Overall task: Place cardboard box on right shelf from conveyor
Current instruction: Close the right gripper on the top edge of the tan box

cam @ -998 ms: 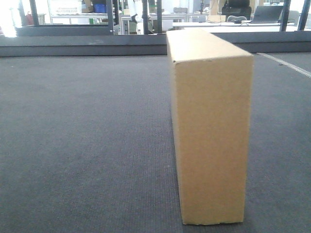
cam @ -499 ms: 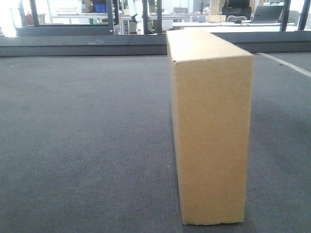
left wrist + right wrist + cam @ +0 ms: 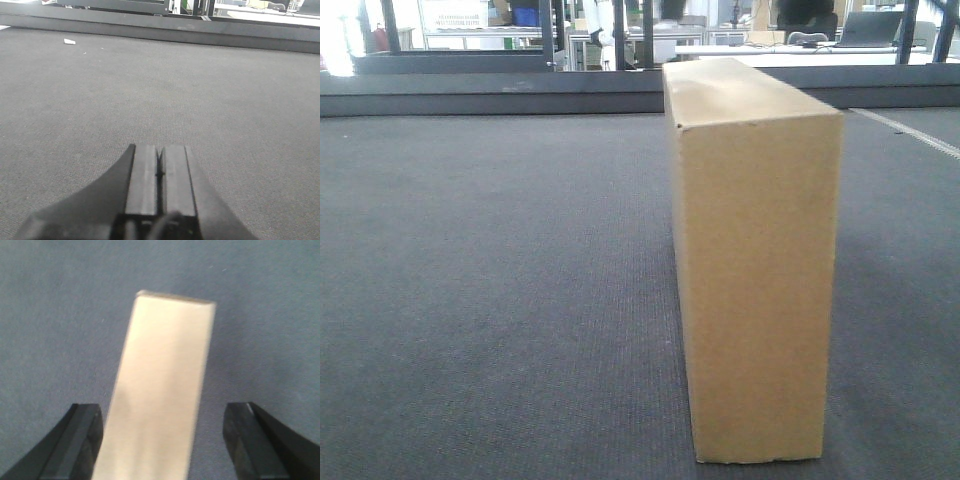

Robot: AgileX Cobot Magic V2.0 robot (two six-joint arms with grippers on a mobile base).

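One box, one conveyor, two grippers (left gripper, right gripper), one white scrap.

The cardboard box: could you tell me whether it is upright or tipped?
Upright: the cardboard box stands on edge on the conveyor.

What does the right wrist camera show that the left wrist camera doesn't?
Only the right wrist view: the narrow tan-brown cardboard box, seen from above, under the open right gripper. Only the left wrist view: the left gripper, shut on nothing, a darker grey raised edge rail and a small white scrap. Both: the dark grey ribbed conveyor belt.
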